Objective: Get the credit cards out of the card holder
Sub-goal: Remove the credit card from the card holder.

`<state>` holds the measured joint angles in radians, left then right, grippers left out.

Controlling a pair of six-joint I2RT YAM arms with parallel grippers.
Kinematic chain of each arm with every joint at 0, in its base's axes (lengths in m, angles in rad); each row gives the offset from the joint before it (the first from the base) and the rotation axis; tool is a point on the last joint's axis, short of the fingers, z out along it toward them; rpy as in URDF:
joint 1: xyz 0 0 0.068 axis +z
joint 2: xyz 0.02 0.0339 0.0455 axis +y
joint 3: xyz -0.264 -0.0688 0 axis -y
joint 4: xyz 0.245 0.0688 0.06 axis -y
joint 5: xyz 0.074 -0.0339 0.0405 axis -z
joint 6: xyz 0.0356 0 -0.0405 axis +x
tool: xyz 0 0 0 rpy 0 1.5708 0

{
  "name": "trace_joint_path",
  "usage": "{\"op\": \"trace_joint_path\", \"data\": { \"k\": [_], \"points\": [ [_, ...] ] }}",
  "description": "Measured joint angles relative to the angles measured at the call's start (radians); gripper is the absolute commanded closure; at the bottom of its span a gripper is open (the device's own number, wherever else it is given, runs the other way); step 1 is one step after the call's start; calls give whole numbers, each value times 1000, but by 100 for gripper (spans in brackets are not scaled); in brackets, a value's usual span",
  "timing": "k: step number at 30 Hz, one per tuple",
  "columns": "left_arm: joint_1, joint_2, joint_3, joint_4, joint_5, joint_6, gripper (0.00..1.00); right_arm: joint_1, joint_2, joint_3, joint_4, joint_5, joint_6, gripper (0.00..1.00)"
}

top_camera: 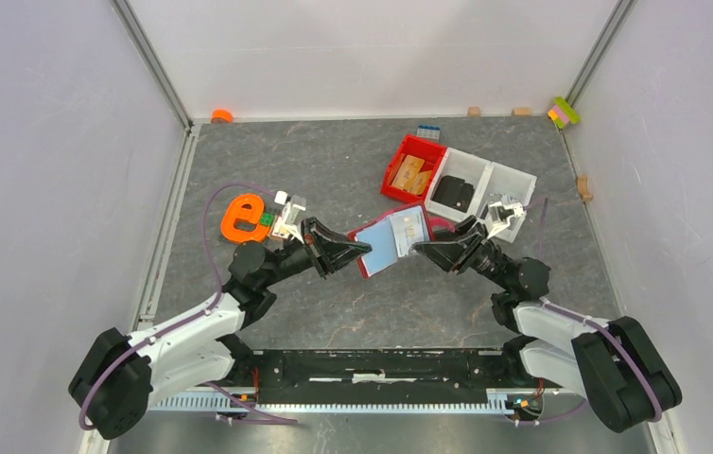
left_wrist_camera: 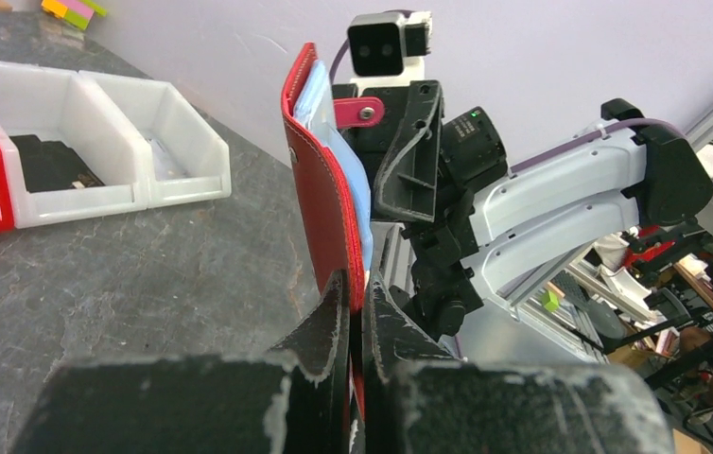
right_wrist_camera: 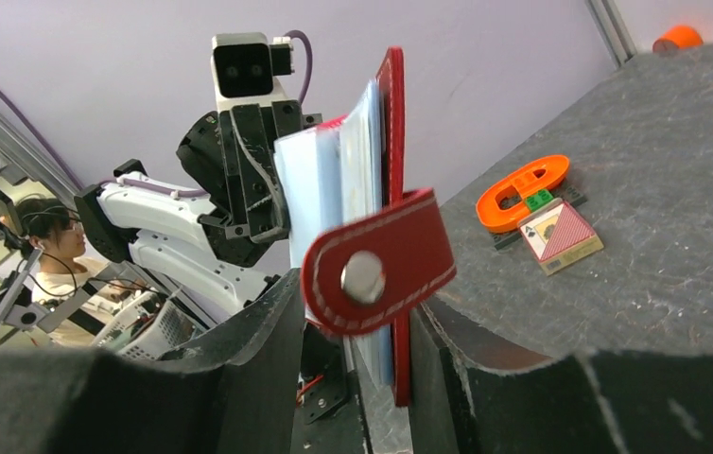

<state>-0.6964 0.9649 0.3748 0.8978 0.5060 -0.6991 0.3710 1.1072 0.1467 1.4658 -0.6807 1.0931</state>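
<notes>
While the card holder hangs open in mid-air over the middle of the table, the left gripper reaches in from nine o'clock, clamped tight on the lower edge of one red cover. The left wrist view shows both fingers pressed flat against the leather. From three o'clock the right gripper straddles the other half, its jaws either side of the credit cards and the snap strap; whether the pads actually bite I cannot tell. The cards sit in their pockets, pale blue edges showing. The risk is that the right jaws catch cover, strap and cards together. A pull would then drag the whole wallet out of the left's thin edge grip — or fold it shut — instead of sliding one card free.
</notes>
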Motion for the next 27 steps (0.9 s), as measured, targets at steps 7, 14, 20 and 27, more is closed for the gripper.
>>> {"op": "trace_joint_path", "data": {
  "k": [7,14,20,27],
  "points": [
    [0,10,1,-15,0,0,98,0,-23,0,0,0,-44,64],
    [0,10,6,-23,0,1,98,0,-24,0,0,3,-72,80],
    [0,10,10,-34,-5,2,96,0,-32,0,-14,9,-104,98],
    [0,25,30,-110,-48,30,75,0,-59,0,-125,43,-168,100]
  ]
}}
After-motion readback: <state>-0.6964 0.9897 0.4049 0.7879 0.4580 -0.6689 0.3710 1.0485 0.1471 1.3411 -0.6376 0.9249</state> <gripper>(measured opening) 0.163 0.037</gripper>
